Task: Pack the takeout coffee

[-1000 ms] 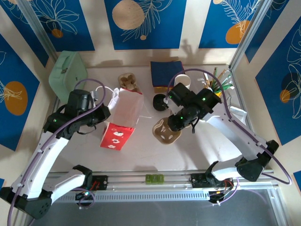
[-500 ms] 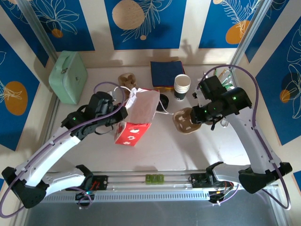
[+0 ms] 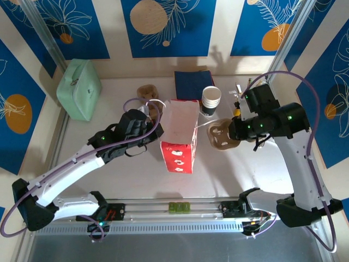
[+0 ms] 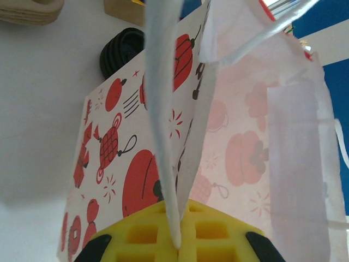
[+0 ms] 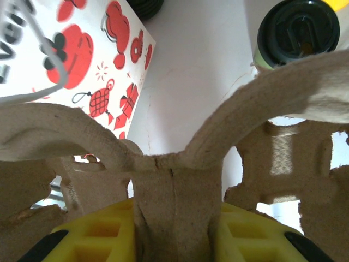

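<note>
— What had changed on the left?
— The left gripper [image 4: 177,240], pressed on a white strip [image 4: 161,109] of the paper bag [image 3: 179,136], had brought the bag from the left side of the table [image 3: 229,174] to its middle. It stood upright.
— And on the right?
— The right gripper [image 5: 174,229], pinching the cardboard carrier [image 5: 174,164], had pulled it aside. The coffee cup [image 5: 297,27] stood on the table beyond, apart from the bag, so I judged it not yet packed.

Near surface [image 3: 234,180] bare: wide open lane. Paper bag [image 3: 179,136] stands upright at centre, blocking left-right crossing. Cup carrier [image 3: 220,135] just right of bag, narrow gap between. Cup stack [image 3: 211,101] behind gap. Green case [image 3: 79,88] far left.
</note>
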